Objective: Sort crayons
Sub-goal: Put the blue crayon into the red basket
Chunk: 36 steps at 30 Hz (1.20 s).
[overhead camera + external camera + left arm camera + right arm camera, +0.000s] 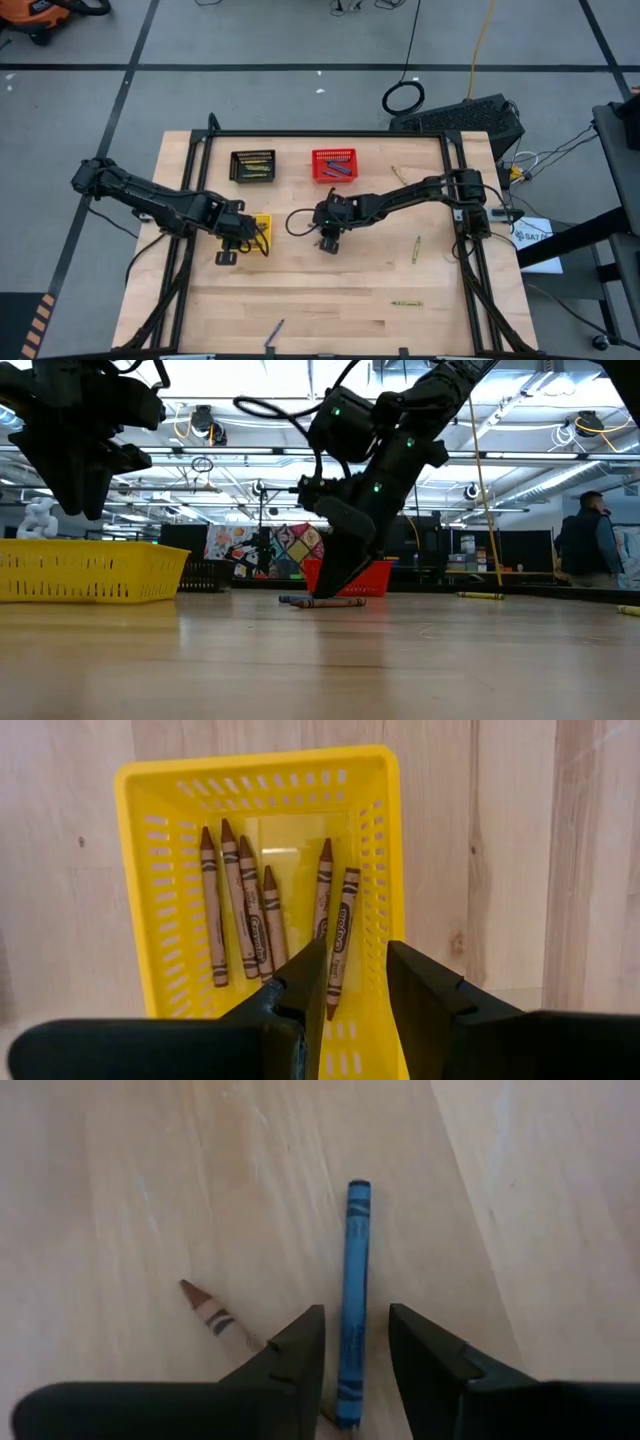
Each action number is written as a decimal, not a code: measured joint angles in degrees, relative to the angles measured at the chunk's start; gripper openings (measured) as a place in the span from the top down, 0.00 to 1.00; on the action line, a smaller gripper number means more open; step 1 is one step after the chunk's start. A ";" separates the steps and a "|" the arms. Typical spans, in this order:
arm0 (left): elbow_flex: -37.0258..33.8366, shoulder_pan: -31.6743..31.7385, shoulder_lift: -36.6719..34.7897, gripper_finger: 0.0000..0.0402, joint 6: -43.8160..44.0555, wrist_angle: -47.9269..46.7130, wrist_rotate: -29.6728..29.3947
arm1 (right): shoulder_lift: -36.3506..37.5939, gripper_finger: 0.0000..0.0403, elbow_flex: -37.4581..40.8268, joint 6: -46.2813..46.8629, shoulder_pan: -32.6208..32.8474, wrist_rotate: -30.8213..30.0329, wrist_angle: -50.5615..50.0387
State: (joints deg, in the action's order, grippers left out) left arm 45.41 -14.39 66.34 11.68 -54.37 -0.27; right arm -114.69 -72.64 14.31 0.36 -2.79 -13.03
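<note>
A blue crayon (355, 1270) lies flat on the wooden table, with a brown crayon (215, 1318) beside it. My right gripper (355, 1320) is open and tipped steeply down at mid table (328, 243). One finger stands on each side of the blue crayon's near end, with a gap on both sides. In the low view its fingertips (335, 585) are just above the two crayons (325, 602). My left gripper (355, 955) hangs open and empty over the yellow basket (250, 770), where several brown crayons (250, 910) lie on the basket's floor.
A black basket (253, 166) with yellow-green crayons and a red basket (333, 165) with blue ones stand at the far side. Loose crayons lie at the right (416, 249), far right (398, 174), near right (406, 303) and near edge (275, 330). A person (590, 545) stands beyond the table.
</note>
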 joint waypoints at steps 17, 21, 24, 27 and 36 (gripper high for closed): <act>0.00 0.00 0.00 0.75 -0.07 0.04 -0.26 | -2.69 0.98 -0.11 1.49 -0.33 -0.13 -0.70; 0.00 0.00 0.00 0.75 -0.07 0.03 -0.26 | -2.74 0.98 -0.11 1.14 -0.48 2.12 -0.74; 0.00 0.00 0.00 0.75 -0.09 0.03 -0.26 | -2.76 0.99 -0.28 1.07 -0.66 4.27 -0.97; 0.00 0.00 0.00 0.75 -0.09 0.04 -0.26 | -2.83 0.99 -2.41 1.02 -1.03 5.26 -3.21; 0.00 0.00 0.00 0.75 -0.07 0.07 -0.26 | -3.34 1.00 -11.85 -6.82 -2.79 7.10 -15.25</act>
State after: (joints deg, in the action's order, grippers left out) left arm 45.41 -14.39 66.35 11.62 -54.30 -0.54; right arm -118.03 -84.49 7.48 -2.43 4.31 -28.28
